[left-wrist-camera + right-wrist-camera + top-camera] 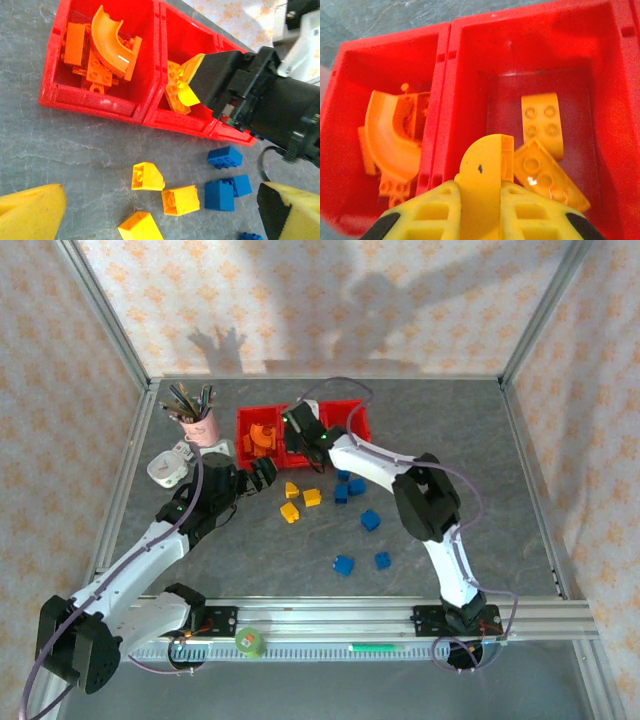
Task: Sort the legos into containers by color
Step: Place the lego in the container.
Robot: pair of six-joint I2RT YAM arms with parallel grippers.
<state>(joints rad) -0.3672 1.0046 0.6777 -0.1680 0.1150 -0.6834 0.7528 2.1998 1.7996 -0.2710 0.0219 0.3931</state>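
Observation:
The red containers (243, 430) stand at the back centre of the table. Orange legos, one a curved arch (112, 42), fill the left bin (350, 165). In the middle bin (600, 75) lie two yellow legos (542, 120). Above that bin my right gripper (482, 187) is shut on a rounded yellow lego (482, 165); it also appears in the left wrist view. My left gripper (162, 215) hangs open over three yellow legos (181, 200) on the table, nothing between its fingers (30, 212). Blue legos (220, 195) lie just right of them.
A pink cup of pens (200, 420) and a white object (168, 468) stand left of the containers. More blue legos (344, 564) are scattered nearer the front. A green tape roll (250, 642) sits on the front rail. Patterned walls enclose the table.

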